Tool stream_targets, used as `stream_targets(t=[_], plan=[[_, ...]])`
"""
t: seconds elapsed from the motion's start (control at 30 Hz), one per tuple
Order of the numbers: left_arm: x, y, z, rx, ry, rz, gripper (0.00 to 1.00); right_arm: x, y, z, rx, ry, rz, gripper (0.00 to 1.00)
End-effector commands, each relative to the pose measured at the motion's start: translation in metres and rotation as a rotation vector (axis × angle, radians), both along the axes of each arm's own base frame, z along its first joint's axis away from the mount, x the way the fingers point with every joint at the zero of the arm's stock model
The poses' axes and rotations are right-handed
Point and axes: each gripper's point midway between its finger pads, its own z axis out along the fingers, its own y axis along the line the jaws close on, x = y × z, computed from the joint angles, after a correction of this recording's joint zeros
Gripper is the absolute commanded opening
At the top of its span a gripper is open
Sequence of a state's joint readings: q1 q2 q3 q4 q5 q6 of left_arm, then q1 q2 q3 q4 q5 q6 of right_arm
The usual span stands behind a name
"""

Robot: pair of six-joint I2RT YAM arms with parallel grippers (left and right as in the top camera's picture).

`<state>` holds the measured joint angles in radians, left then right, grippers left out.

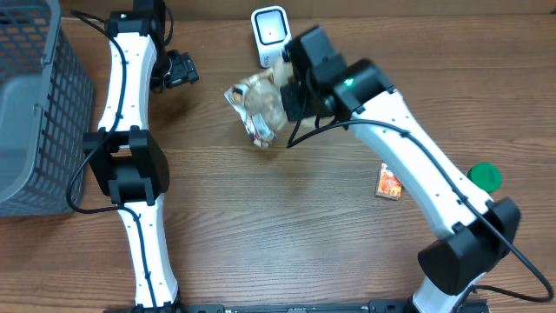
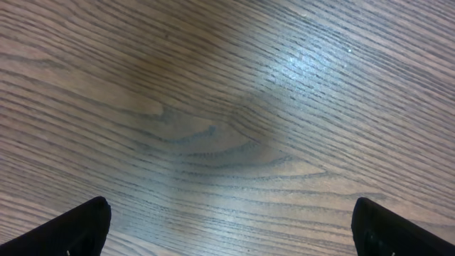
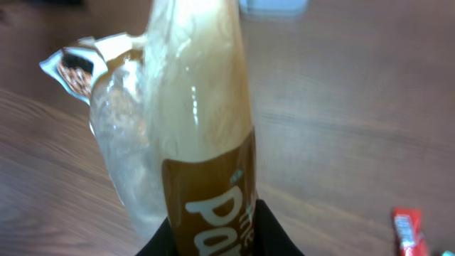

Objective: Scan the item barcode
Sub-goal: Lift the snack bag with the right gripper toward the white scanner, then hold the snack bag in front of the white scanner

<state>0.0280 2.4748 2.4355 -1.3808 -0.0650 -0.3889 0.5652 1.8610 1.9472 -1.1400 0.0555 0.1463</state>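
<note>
Up from the near edge of the wooden table point(image 1: 278, 252): two white arms.

On the left, straight up the table, bent at a black elbow. At its far end, the left gripper point(image 1: 181, 69), spread wide over bare wood, holding nothing.

On the right, leaning far over toward the middle. At its end, the right gripper point(image 1: 285, 103), squeezed tight on the clear snack bag point(image 1: 254, 109), with brown print close by the fingers.

Now counting, near to far. One small red packet point(image 1: 388, 182) and one green round lid point(image 1: 485, 176), a little apart. One snack bag. One white scanner point(image 1: 269, 30), just behind the bag. One grey basket point(image 1: 61, 113), far left.
</note>
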Motion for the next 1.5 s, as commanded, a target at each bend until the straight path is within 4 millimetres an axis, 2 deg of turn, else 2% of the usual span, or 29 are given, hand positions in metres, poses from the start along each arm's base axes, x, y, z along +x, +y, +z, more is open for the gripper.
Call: stream_targets(t=[0.0, 0.1, 0.27, 0.43, 0.57, 0.7, 0.87, 1.07, 1.2, 1.47], plan=[[0.002, 0.001, -0.004, 0.014, 0.006, -0.008, 1.0, 0.0, 0.001, 0.068, 0.022, -0.156, 0.094, 0.03], [0.001, 0.001, -0.004, 0.014, 0.006, -0.008, 1.0, 0.003, 0.003, 0.096, 0.026, -0.237, 0.136, 0.03], [0.001, 0.001, -0.004, 0.014, 0.006, -0.008, 1.0, 0.03, 0.018, 0.123, -0.018, -0.444, 0.258, 0.04], [0.001, 0.001, -0.004, 0.014, 0.006, -0.008, 1.0, 0.062, 0.024, 0.136, -0.136, -0.618, 0.313, 0.03], [0.001, 0.001, -0.004, 0.014, 0.006, -0.008, 1.0, 0.083, 0.037, 0.137, -0.176, -0.708, 0.36, 0.04], [0.001, 0.001, -0.004, 0.014, 0.006, -0.008, 1.0, 0.109, 0.05, 0.127, -0.228, -0.782, 0.385, 0.03], [0.001, 0.001, -0.004, 0.014, 0.006, -0.008, 1.0, 0.148, 0.054, 0.112, -0.289, -0.86, 0.29, 0.03], [0.002, 0.001, -0.004, 0.014, 0.006, -0.008, 1.0, 0.183, 0.068, 0.077, -0.38, -0.93, 0.302, 0.03], [0.001, 0.001, -0.004, 0.014, 0.006, -0.008, 1.0, 0.207, 0.061, 0.056, -0.469, -0.97, 0.238, 0.03], [0.002, 0.001, -0.004, 0.014, 0.006, -0.008, 1.0, 0.245, 0.043, 0.016, -0.483, -1.007, 0.153, 0.04]])
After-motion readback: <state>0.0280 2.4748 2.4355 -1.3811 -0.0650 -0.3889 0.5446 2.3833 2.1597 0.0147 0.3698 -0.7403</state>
